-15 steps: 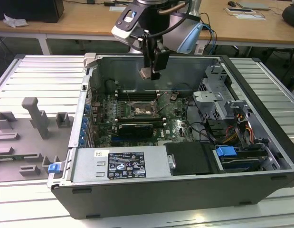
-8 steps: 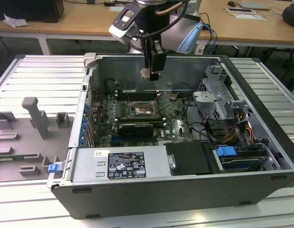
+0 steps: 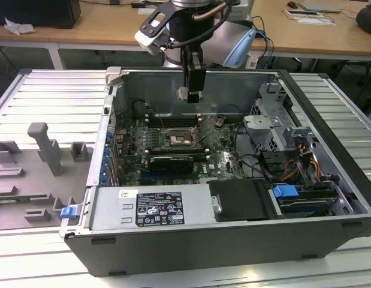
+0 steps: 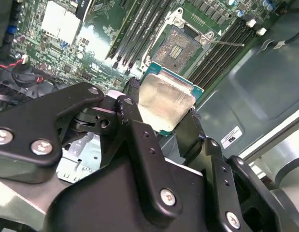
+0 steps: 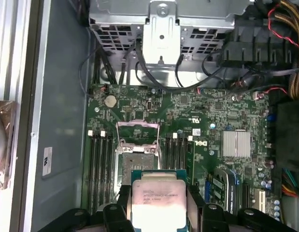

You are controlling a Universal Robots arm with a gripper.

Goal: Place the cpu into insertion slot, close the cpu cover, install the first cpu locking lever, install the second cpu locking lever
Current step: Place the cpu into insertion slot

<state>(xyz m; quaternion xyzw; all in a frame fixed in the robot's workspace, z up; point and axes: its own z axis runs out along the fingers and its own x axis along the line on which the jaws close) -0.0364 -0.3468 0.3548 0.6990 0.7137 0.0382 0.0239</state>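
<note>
My gripper (image 3: 193, 90) hangs inside the open computer case, above the motherboard, and is shut on the cpu (image 3: 184, 93). The cpu (image 5: 159, 200) is a silvery square chip on a green base, clamped by its edges between the two black fingers (image 5: 121, 199). In the second wrist view the cpu (image 4: 164, 101) sits tilted between the fingers (image 4: 134, 113). The insertion slot (image 5: 135, 165) lies open on the board below, apart from the chip, with its dark centre bare (image 4: 177, 46). The cpu cover (image 5: 137, 133) stands swung up at the socket's far side. A thin lever (image 4: 227, 43) sticks out beside the socket.
Long memory slots (image 5: 98, 164) flank the socket on both sides. A black card (image 3: 172, 162) lies across the board nearer the camera. A metal drive cage (image 3: 272, 123) and cables fill the exterior view's right. A grey fixture tray (image 3: 35, 174) sits outside the case on the exterior view's left.
</note>
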